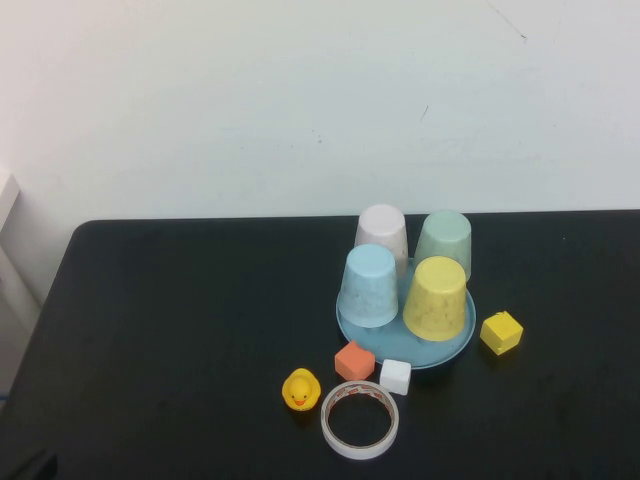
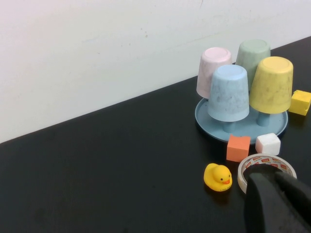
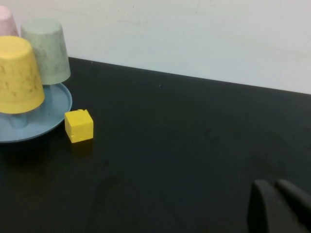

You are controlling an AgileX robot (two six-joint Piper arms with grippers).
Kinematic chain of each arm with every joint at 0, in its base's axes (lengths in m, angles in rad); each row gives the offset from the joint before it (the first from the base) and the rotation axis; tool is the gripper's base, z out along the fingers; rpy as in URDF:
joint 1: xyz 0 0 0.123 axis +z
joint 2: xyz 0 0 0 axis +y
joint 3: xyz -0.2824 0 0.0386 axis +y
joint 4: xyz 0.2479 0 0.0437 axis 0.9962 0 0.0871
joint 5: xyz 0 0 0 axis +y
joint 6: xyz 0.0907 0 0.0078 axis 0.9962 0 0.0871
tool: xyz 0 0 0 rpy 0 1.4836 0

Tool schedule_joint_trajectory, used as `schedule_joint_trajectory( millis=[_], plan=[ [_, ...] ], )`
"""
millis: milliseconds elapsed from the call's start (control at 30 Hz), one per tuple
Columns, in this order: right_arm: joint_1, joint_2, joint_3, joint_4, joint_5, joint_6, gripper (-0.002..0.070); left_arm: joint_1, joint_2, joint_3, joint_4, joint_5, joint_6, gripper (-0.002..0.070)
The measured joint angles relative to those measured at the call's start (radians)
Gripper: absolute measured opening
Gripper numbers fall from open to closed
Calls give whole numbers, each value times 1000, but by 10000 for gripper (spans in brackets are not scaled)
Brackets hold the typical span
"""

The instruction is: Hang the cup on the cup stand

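At lower right of its wrist view, the left gripper (image 2: 277, 194) is closed, empty. The cup (image 1: 437, 297) already hangs inverted on the cup stand (image 1: 452, 352), frame centre. The right gripper (image 3: 279, 206) is closed, empty. Keep both clear of it.

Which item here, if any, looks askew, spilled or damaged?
Nothing stands out. The yellow cup hangs upside down on the cup stand beside three others. Both grippers are shut and parked: left gripper over the front left corner, right gripper over bare table.
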Motion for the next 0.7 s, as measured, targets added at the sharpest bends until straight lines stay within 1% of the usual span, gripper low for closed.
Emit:
schedule_joint_trajectory(
  millis=[267,333,400,433,500,533,700],
  plan=[
    [0,0,0,0,0,0,-1,0,0,0,0,0,0,-1],
    [0,0,0,0,2,0,-1,0,0,6,52,-11,0,-2],
    [0,0,-1,0,4,0,-1,0,0,26,141,-44,-8,-2],
    [0,0,-1,-2,4,0,-1,13,0,43,185,-73,-26,-1],
    [0,0,-1,-2,6,0,-1,62,0,78,250,-132,-59,-1],
    [0,0,-1,-2,6,0,-1,101,-5,99,265,-159,-77,-2],
    [0,0,-2,-3,8,2,-1,330,-64,194,271,-216,-160,-2]
  ],
)
